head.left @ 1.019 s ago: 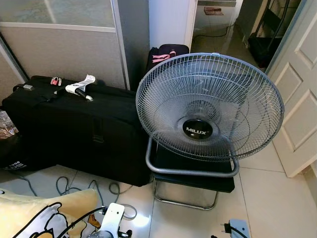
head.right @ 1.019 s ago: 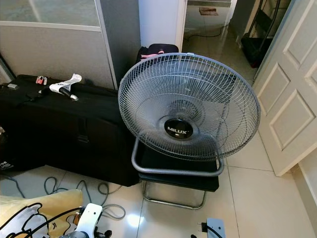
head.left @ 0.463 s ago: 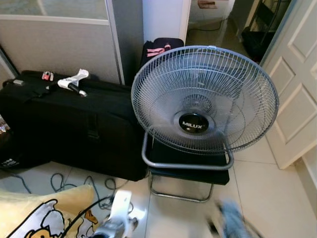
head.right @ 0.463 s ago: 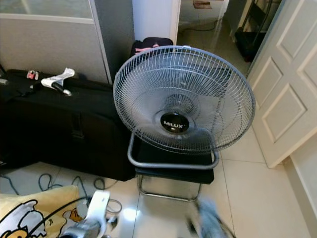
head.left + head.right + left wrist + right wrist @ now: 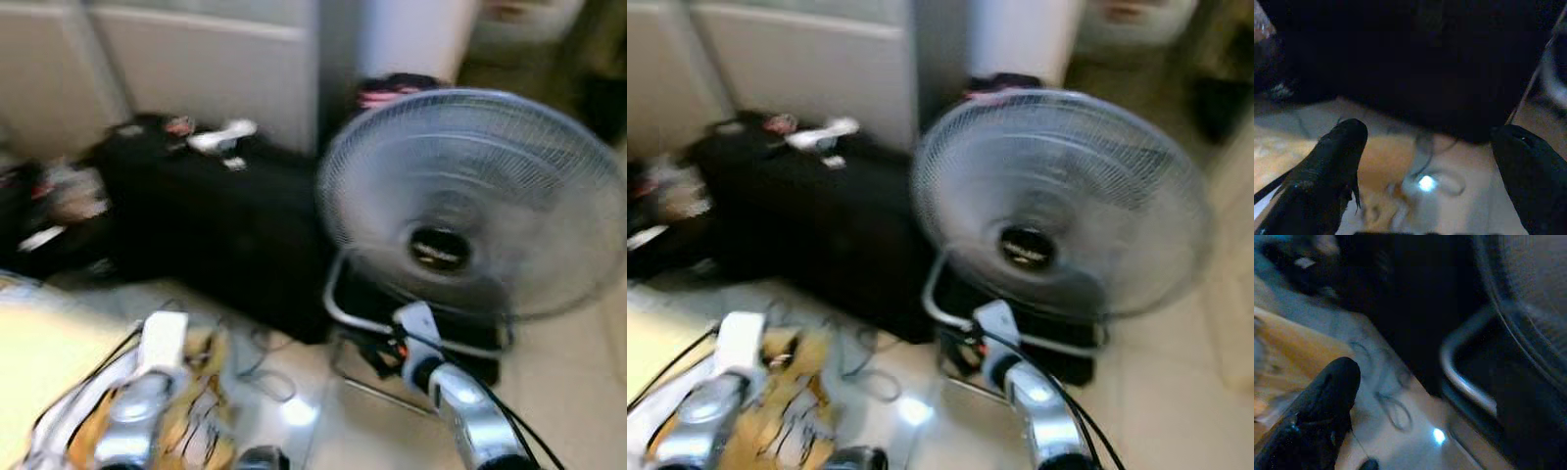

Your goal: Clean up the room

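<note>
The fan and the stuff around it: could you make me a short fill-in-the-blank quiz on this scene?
1. The round fan stands on a metal ____.
2. The big case left of the fan is ____ in colour.
3. Loose ____ lie on the tiled floor before the case.
4. The left gripper has its fingers ____.

Missing: frame; black; cables; open

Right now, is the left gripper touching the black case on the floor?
Apart. In the left wrist view the left gripper hangs open above cables and tile, with floor between its fingers and the black case.

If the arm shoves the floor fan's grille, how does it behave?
The fan probably tips or rocks: a large round head on a narrow tube stand. The thin wire grille likely flexes. It may slide on the black stool.
</note>
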`<state>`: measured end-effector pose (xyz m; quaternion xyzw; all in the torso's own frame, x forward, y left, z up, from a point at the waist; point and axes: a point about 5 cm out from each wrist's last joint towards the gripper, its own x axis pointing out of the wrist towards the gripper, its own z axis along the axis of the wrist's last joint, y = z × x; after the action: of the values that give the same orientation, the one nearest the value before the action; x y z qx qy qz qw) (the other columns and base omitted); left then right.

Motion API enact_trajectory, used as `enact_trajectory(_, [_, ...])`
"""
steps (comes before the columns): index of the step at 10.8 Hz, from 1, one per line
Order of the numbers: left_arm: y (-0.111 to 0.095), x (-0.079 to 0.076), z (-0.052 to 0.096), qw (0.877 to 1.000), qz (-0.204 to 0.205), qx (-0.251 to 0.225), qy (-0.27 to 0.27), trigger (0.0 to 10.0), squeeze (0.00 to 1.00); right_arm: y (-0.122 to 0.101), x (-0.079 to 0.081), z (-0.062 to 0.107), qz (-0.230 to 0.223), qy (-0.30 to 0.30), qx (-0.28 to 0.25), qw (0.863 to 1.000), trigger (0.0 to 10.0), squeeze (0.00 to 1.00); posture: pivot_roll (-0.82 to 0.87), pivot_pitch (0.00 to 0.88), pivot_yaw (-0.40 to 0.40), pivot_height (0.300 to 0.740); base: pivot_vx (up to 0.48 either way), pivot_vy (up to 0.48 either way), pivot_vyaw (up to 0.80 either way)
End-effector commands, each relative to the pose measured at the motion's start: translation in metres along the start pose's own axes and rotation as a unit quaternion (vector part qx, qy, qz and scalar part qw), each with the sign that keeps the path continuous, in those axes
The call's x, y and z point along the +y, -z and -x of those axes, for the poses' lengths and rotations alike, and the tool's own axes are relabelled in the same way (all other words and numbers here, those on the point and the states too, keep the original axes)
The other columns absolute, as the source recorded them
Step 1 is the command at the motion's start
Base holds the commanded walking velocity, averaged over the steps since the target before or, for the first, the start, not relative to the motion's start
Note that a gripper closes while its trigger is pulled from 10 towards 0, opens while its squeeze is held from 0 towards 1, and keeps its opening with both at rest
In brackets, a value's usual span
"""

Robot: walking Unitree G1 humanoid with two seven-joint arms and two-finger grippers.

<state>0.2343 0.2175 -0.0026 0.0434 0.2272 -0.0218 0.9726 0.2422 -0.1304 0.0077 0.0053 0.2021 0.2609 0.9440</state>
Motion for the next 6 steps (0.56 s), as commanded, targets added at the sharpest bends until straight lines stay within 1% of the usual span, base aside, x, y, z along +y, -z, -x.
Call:
enact_trajectory(1, [-0.022, 0.004, 0.003, 0.999, -0.004, -0.039, 0.001, 10.0, 0.0, -0.023, 0.004, 0.001, 0.01, -0.02, -0.037, 0.999, 10.0, 1.0, -0.06, 0.0, 0.044, 0.74, 0.0, 0.0, 0.8])
enact_trajectory(2, [-0.041, -0.003, 0.002, 0.997, -0.026, -0.073, 0.019, 10.0, 0.0, -0.039, 0.008, 0.003, 0.022, -0.021, -0.067, 0.997, 10.0, 1.0, -0.06, 0.0, 0.043, 0.74, 0.0, 0.0, 0.8])
enact_trajectory(3, [-0.07, -0.016, -0.002, 0.992, -0.036, -0.115, 0.042, 10.0, 0.0, -0.055, 0.005, 0.006, 0.021, 0.03, -0.1, 0.994, 10.0, 1.0, -0.07, 0.0, 0.044, 0.74, 0.0, 0.0, 0.8])
enact_trajectory(4, [-0.105, -0.019, 0.006, 0.988, 0.003, -0.155, 0.025, 10.0, 0.0, -0.066, -0.017, 0.027, -0.021, 0.16, -0.128, 0.979, 10.0, 1.0, -0.08, 0.0, 0.06, 0.74, 0.0, 0.0, 0.8])
enact_trajectory(5, [-0.108, -0.028, 0.007, 0.989, -0.013, -0.142, 0.044, 10.0, 0.0, -0.064, -0.026, 0.038, -0.024, 0.208, -0.132, 0.969, 10.0, 1.0, -0.09, 0.0, 0.062, 0.74, 0.0, 0.0, 0.8])
enact_trajectory(6, [-0.105, -0.038, 0.007, 0.988, -0.051, -0.136, 0.051, 10.0, 0.0, -0.064, -0.033, 0.039, -0.01, 0.22, -0.123, 0.968, 10.0, 1.0, -0.07, 0.0, 0.04, 0.74, 0.0, 0.0, 0.8])
